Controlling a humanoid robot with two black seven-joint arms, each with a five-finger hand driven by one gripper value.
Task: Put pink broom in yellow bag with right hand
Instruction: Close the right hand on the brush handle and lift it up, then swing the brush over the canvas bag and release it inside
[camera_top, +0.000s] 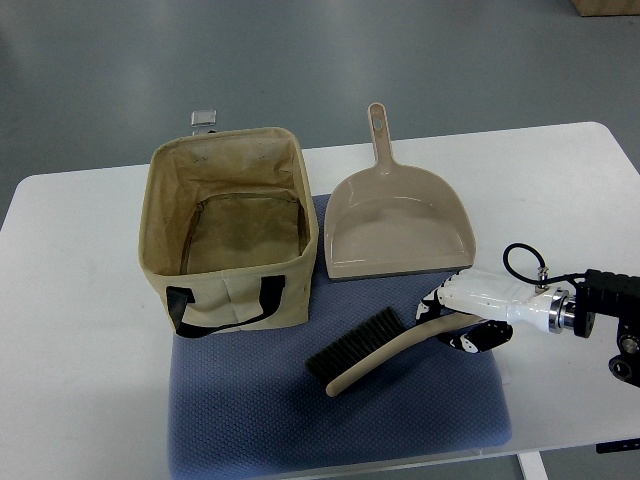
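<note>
The right hand (470, 312) has its fingers wrapped around the handle of the broom (385, 345) at the lower right of the frame. The grip is at the very end, so the broom could tip or slip in the grip. It is beige-pink, curved, with dark bristles, seen against the blue mat (250, 420), right of the bag (230, 235).

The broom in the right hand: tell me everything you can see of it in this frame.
The broom is a small hand brush with a pinkish-beige, plastic-looking curved handle and a row of dark bristles. It is seen slantwise against the blue mat, bristle end toward the yellow bag but apart from it, just in front of the dustpan. The right hand is closed around its handle end. Whether it is lifted off the mat cannot be told.
</note>
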